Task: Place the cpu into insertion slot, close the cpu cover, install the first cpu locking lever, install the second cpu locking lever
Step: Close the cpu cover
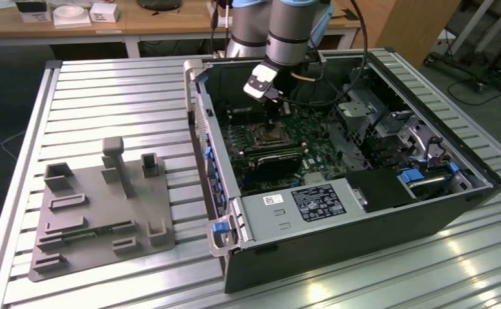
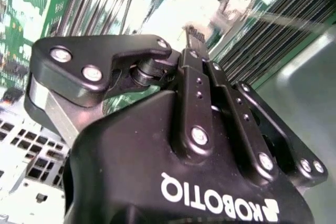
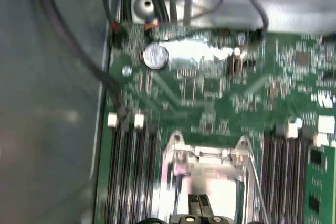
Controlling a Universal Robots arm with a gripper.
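Gripper (image 3: 201,202), fingers closed together, is pictured low over the socket (image 3: 205,153); pins could be bent by skewed contact.

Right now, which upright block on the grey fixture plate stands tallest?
The wide-headed post, rising well above the short block beside it and the squat block toward the exterior view's left.

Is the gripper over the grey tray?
No, the gripper hangs inside the open case, over the green board, away from the tray.
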